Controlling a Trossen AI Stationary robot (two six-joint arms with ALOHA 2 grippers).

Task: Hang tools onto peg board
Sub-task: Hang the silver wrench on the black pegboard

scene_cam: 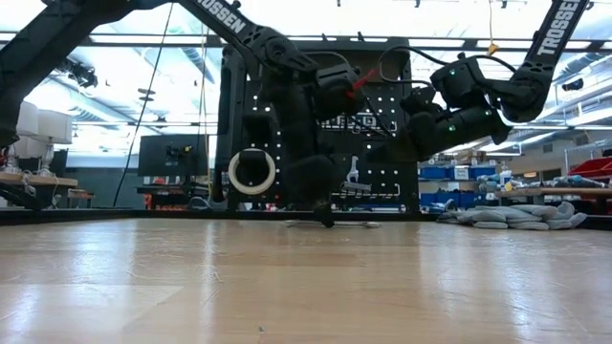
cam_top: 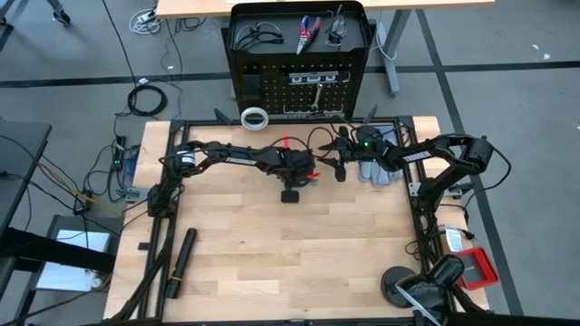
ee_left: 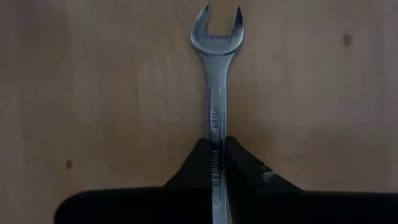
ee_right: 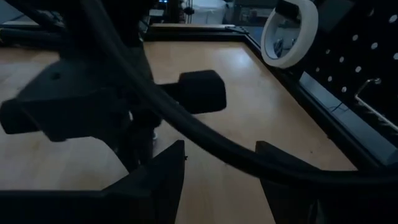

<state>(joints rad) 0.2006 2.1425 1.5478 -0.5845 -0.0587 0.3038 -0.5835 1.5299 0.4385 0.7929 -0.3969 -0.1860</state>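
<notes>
Left gripper (ee_left: 216, 163) down at the bench (cam_top: 272, 244) near the middle of its far half, arm reaching in from the left edge, wrist pointing straight down. Fingers (ee_left: 239, 165) clamped on the shank of a small silver open-end wrench (ee_left: 216, 74) lying flat on the wood; open head pointing away from the fingertips. Stamped lettering along the shank, only partly readable.

Right gripper (ee_right: 219, 163) held above the far right part of the bench, arm bent back from the right edge, jaws standing apart, nothing between them.

Peg board (cam_top: 299, 68) upright at the far edge; white tape ring (cam_top: 256, 118) hanging on it, pliers (cam_top: 308, 32) and glasses (cam_top: 256, 36) on its top shelf. "TROSSEN" on the left arm in the low view. Pale wood surface; grey gloves (scene_cam: 521, 214) near the far right corner; workshop floor with cables around.
</notes>
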